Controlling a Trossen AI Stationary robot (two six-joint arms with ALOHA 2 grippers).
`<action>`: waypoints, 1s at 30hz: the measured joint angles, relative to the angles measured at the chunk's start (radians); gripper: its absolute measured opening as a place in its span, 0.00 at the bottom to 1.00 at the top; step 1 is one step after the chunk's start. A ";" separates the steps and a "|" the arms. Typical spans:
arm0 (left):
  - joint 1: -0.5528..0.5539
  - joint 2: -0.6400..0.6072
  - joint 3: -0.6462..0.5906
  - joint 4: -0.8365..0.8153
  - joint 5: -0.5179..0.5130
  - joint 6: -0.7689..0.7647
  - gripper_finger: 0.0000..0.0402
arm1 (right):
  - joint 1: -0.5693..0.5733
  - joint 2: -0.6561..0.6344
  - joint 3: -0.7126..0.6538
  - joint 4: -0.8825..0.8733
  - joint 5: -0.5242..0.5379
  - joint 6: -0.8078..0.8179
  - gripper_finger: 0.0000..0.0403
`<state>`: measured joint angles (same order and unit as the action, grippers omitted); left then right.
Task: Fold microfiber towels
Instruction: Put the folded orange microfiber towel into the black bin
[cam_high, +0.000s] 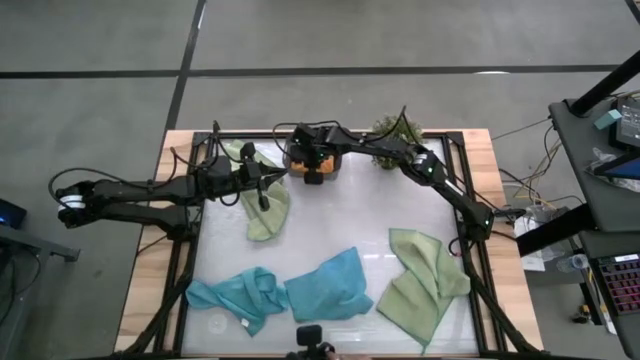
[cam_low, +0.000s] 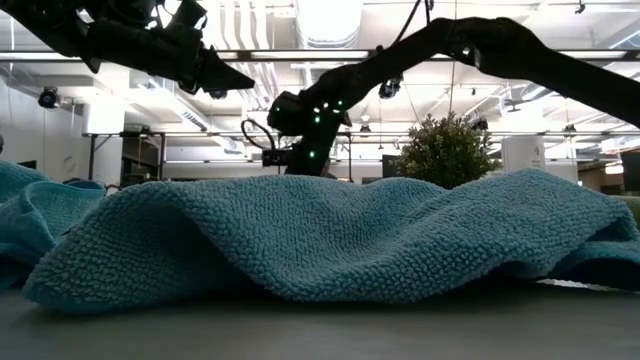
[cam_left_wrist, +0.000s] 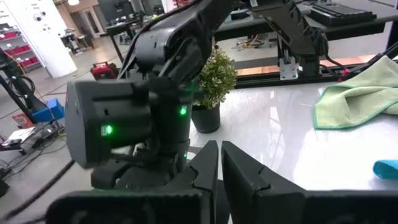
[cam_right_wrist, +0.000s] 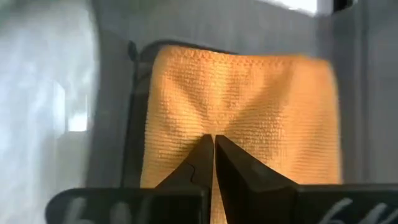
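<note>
White tabletop: orange microfiber towel (cam_right_wrist: 239, 118) at twelve o'clock (soft, limp); pinch a corner. Right gripper (cam_right_wrist: 214, 146) and left gripper (cam_left_wrist: 219, 155) clenched empty.

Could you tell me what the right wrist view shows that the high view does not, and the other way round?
Only the right wrist view shows the orange towel close up, lying folded flat in the dark grey tray, with the shut right gripper directly over it.

Only the high view shows the two teal towels and the sage green towels spread over the table, the potted plant, and the left gripper shut over the other green towel.

Both show the right gripper at the tray.
</note>
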<state>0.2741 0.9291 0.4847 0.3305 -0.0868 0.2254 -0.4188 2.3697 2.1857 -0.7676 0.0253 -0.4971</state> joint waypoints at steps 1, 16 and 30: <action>0.000 0.000 0.000 0.000 0.000 0.000 0.02 | 0.000 -0.010 0.000 -0.005 -0.001 -0.002 0.03; 0.000 0.000 0.000 -0.005 0.000 -0.003 0.02 | -0.042 -0.017 -0.026 0.024 -0.006 0.016 0.03; 0.000 0.000 -0.001 -0.005 0.000 -0.004 0.02 | -0.038 -0.012 -0.051 0.035 -0.005 0.018 0.03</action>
<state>0.2745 0.9295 0.4839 0.3256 -0.0866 0.2218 -0.4568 2.3576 2.1345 -0.7327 0.0199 -0.4792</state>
